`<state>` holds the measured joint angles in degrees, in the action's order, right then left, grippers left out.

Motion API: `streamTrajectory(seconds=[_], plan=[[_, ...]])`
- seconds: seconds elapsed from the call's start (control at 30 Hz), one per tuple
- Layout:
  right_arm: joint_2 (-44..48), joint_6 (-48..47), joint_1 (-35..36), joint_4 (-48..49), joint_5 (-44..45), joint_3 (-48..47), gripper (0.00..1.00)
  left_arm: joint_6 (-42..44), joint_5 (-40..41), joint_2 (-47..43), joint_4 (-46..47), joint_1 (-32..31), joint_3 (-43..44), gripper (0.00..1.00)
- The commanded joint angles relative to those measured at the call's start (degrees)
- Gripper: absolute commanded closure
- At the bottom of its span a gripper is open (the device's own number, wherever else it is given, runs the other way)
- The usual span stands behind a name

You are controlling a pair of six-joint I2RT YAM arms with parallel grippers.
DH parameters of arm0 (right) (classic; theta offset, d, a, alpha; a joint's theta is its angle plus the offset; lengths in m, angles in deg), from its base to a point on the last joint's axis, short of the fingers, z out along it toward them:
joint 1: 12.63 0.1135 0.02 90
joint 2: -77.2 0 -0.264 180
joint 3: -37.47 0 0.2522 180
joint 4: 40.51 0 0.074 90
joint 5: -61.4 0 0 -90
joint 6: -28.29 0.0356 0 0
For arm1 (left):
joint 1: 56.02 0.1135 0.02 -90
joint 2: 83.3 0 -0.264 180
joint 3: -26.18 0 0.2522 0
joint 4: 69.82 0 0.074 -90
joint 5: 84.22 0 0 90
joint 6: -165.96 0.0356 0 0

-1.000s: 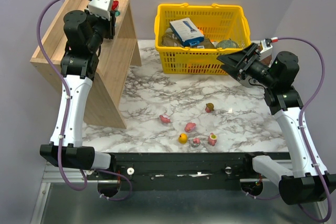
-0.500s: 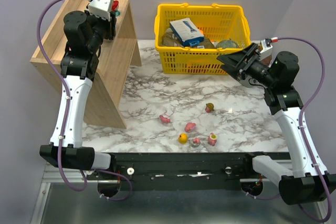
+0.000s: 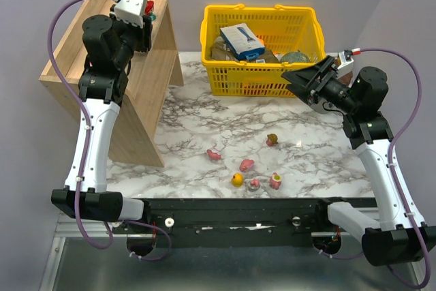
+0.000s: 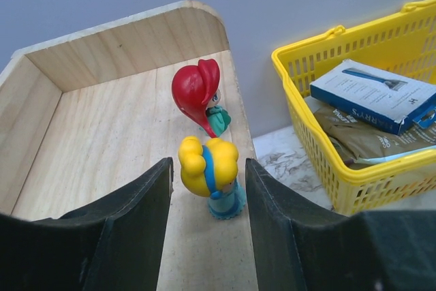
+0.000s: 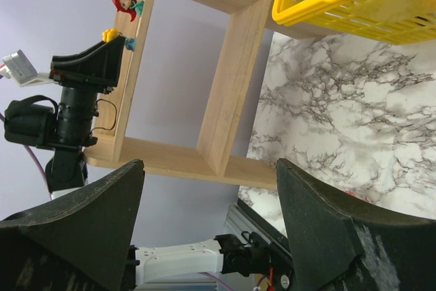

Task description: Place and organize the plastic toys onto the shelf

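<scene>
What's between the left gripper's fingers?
The yellow-haired toy, upright on the shelf. The left wrist view shows a thin gap each side, so the left gripper is open around it.

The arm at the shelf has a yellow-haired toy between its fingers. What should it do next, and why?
Probably lift the left gripper straight up and away. The yellow-haired toy stands upright on the shelf near the red-haired toy, with a thin gap on each side, so it looks released; moving sideways could topple it.
</scene>
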<state>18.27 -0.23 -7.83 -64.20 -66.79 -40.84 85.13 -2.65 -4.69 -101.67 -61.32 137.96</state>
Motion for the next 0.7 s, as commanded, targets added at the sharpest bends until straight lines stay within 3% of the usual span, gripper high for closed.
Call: streamTrajectory(seconds=[0.0, 0.67], plan=[[0.5, 0.0, -0.2, 0.6, 0.3, -1.1, 0.14, -0.5, -0.9, 0.6, 1.4, 0.4, -2.2, 0.43], [1.0, 0.5, -0.3, -0.2, -0.4, 0.2, 0.13, -5.3, -6.4, -10.0, 3.7, 0.4, -1.5, 0.36]])
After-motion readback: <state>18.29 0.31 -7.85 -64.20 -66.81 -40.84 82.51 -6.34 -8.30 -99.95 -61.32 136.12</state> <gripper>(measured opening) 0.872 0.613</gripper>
